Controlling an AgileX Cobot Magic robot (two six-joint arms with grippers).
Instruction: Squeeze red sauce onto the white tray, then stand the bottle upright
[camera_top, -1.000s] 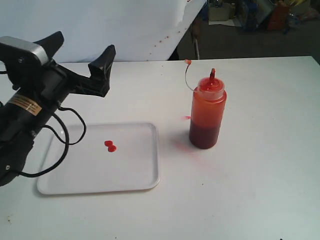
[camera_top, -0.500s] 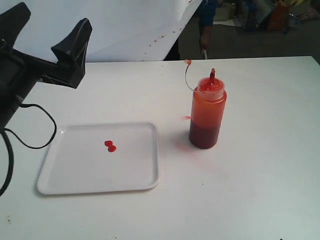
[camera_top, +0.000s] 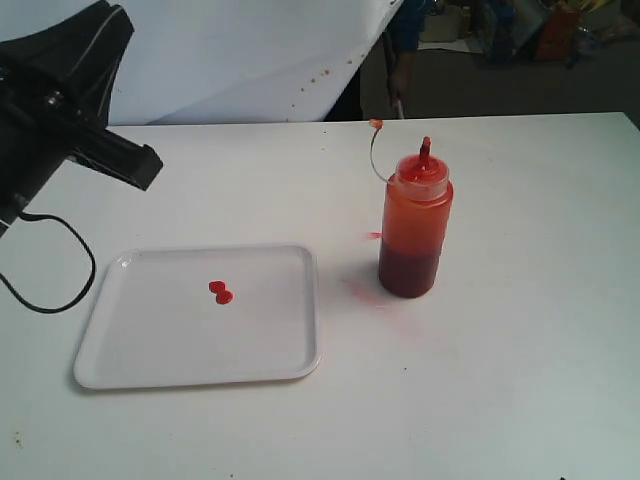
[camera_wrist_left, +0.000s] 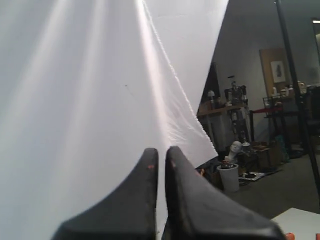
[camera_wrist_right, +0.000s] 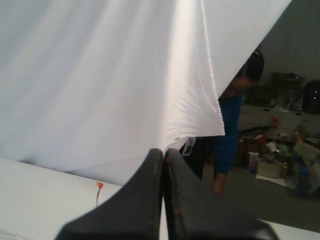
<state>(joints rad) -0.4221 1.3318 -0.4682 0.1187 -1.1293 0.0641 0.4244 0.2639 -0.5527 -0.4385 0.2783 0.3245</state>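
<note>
Bottle (camera_top: 415, 235) upright on white desk (camera_top: 520, 380), right of centre in exterior view, well apart from both hands, untouched. Translucent orange-red body, dark red sauce (camera_top: 407, 275) in the bottom part only. Red pointed nozzle cap (camera_top: 425, 152) on top, aimed straight up. Thin tether arcing up and left from the neck, small tip cap (camera_top: 376, 124) at its end, off the nozzle. Faint pale-red smear (camera_top: 362, 291) on desk just beside bottle base, on the tray side.

White tray (camera_top: 200, 350) flat on desk, left of bottle, near but not touching, long side running left-right. Two small joined blobs of glossy red sauce (camera_top: 221, 292) on tray floor, roughly mid-tray, a little toward the far edge.

Left hand (camera_wrist_left: 161, 152) raised high at upper left of exterior view, above tray's far left corner in the picture, clear of tray and bottle. In left wrist view, black fingers (camera_wrist_left: 142, 200) side by side, pressed together bar a hairline slit, nothing pinched. White backdrop sheet (camera_wrist_left: 75, 100) ahead of them, cluttered room past its edge.

Right hand (camera_wrist_right: 163, 152) in right wrist view: black fingers pressed fully together, tips meeting, nothing between. Same white sheet ahead. Strip of desk and the tip cap (camera_wrist_right: 99, 184) on its tether just beside the fingers. Person (camera_wrist_right: 230, 125) in blue top past the sheet edge, head bent.
</note>
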